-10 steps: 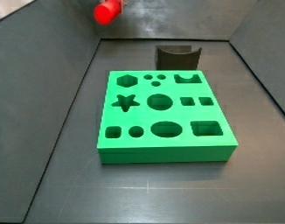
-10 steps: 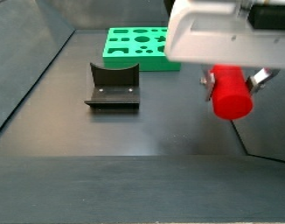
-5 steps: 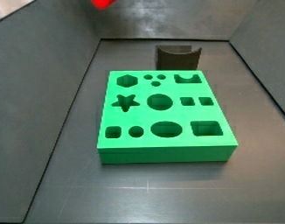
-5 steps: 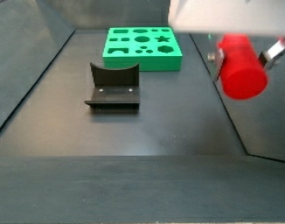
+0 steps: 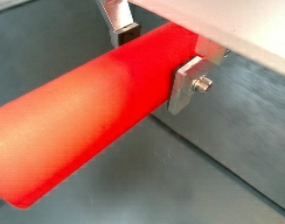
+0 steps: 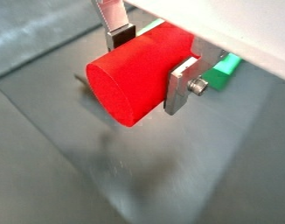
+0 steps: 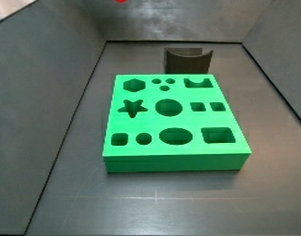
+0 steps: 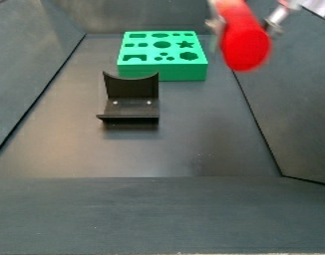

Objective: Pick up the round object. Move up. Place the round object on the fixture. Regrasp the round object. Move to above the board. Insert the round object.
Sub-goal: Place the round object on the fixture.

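My gripper [image 5: 156, 54] is shut on the round object [image 5: 98, 118], a smooth bright red cylinder peg clamped between the silver fingers [image 6: 180, 86] in both wrist views. In a side view the peg [image 8: 241, 38] hangs high above the floor, to the right of the fixture [image 8: 130, 96] and near the board [image 8: 162, 54]. In a side view only a red sliver of the peg [image 7: 117, 2] shows at the top edge; the green board [image 7: 172, 123] lies in the middle with the dark fixture [image 7: 187, 60] behind it.
Grey sloped walls [image 7: 48, 101] enclose the dark floor [image 8: 139, 159] on the sides. A green corner of the board [image 6: 225, 72] shows behind the fingers in a wrist view.
The gripper has risen with the red peg held in it; in one side view the peg has nearly left the top edge. Board and fixture have not moved.
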